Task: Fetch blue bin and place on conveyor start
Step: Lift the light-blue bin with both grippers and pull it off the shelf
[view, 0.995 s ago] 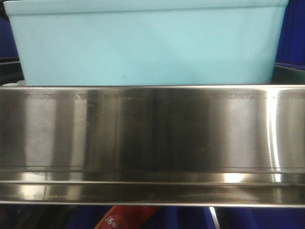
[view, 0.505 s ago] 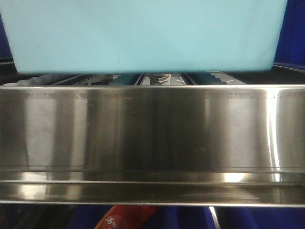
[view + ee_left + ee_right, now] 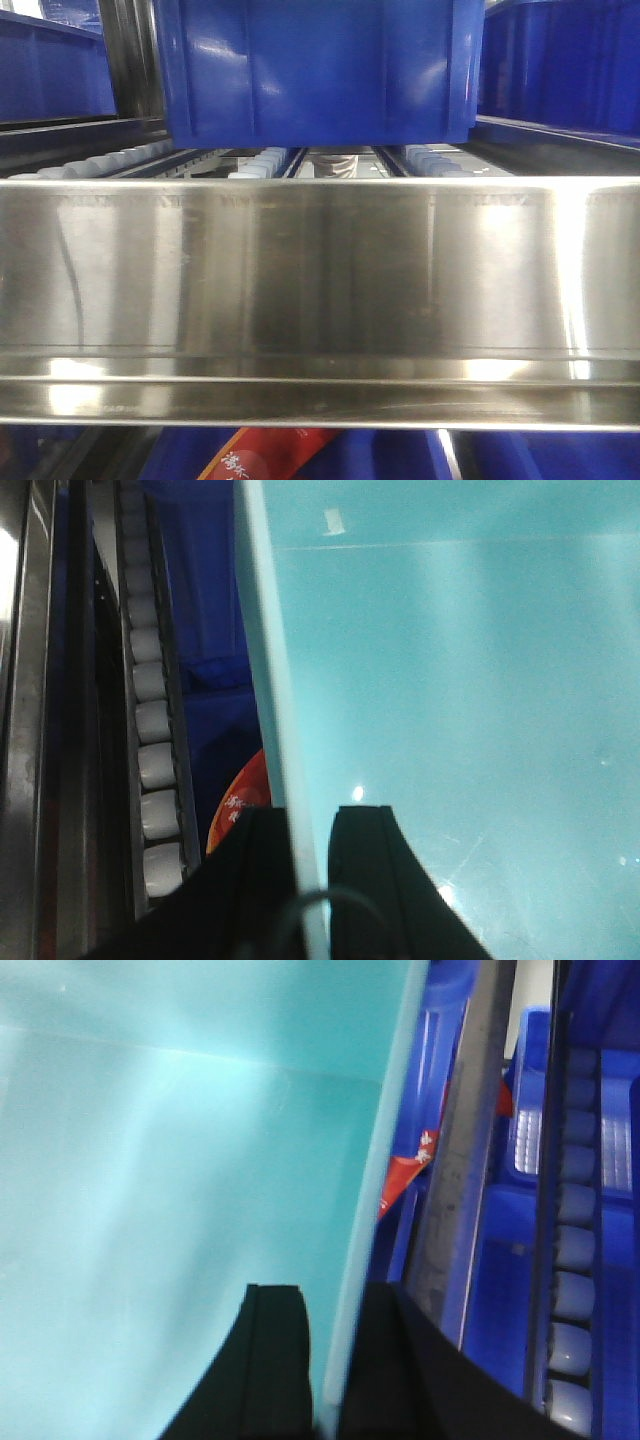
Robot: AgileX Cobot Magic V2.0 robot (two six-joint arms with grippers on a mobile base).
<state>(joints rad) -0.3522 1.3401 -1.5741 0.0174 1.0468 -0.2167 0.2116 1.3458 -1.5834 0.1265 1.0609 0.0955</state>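
Wrist views: left pincer [image 3: 310,820] and right pincer [image 3: 330,1300] clamp the blue bin [image 3: 450,680]; front sees dark crate [image 3: 315,70]

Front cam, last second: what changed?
The blue bin went up and out of the front view, uncovering the dark blue crate and rollers behind. The left gripper and right gripper each clamp a bin wall. The steel rail and red label are unchanged.
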